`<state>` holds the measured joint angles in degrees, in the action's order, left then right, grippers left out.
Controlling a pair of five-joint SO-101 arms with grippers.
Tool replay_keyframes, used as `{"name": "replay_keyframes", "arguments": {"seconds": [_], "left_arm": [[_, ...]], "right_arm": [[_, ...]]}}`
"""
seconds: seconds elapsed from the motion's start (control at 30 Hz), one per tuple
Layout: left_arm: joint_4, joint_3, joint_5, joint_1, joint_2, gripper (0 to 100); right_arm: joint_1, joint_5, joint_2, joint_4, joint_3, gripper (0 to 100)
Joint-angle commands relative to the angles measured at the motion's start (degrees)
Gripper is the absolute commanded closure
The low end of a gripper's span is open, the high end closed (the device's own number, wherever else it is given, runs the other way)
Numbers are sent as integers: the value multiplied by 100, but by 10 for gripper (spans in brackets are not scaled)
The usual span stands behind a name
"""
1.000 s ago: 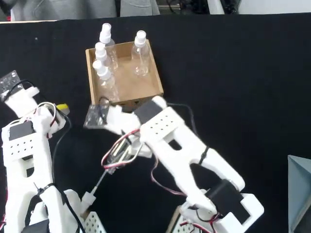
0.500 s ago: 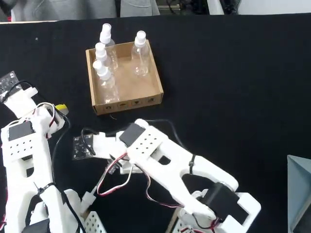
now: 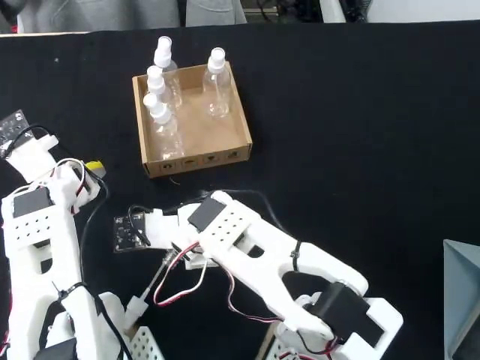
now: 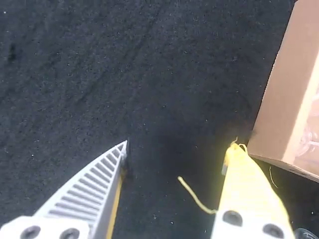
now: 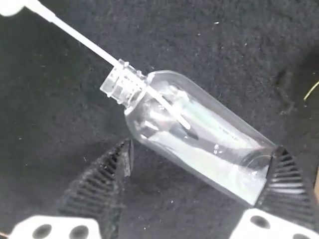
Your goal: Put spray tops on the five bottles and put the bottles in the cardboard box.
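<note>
My right gripper (image 5: 202,148) — jaws spread — straddles the lying bottle (image 5: 172,112); its long axis slants across the gap, neck pointing away from the cardboard box (image 3: 196,159).

A clear bottle (image 5: 199,134) lies on its side across the middle of the frame, on black cloth (image 5: 60,89). Its threaded neck is uncapped. A thin white tube (image 5: 84,42) runs into it from a spray top (image 5: 10,7) at a corner of the frame. The right gripper (image 5: 202,149) straddles the bottle with its fingers spread, one black finger (image 5: 107,179) just beside the shoulder and the other at the base.
</note>
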<state>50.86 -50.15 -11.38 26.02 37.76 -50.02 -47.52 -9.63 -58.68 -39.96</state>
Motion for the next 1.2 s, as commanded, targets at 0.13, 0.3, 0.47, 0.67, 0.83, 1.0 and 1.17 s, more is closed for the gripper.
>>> {"name": "replay_keyframes", "arguments": {"seconds": [0.13,0.3,0.47,0.67,0.83,1.0,1.17], "left_arm": [[-105,136,-35,66,237,715],[-105,136,-35,57,237,715],[-105,136,-35,57,237,715],[-105,136,-35,57,237,715],[-105,136,-35,57,237,715],[-105,136,-35,66,237,715],[-114,136,-35,75,237,715]], "right_arm": [[-114,-79,-286,193,4,620],[-114,-79,-198,536,-84,620],[-114,-79,321,703,66,623],[-88,-79,848,668,347,624],[-79,-70,875,598,356,625],[-70,-70,875,492,356,724],[97,-70,875,492,356,845]]}}
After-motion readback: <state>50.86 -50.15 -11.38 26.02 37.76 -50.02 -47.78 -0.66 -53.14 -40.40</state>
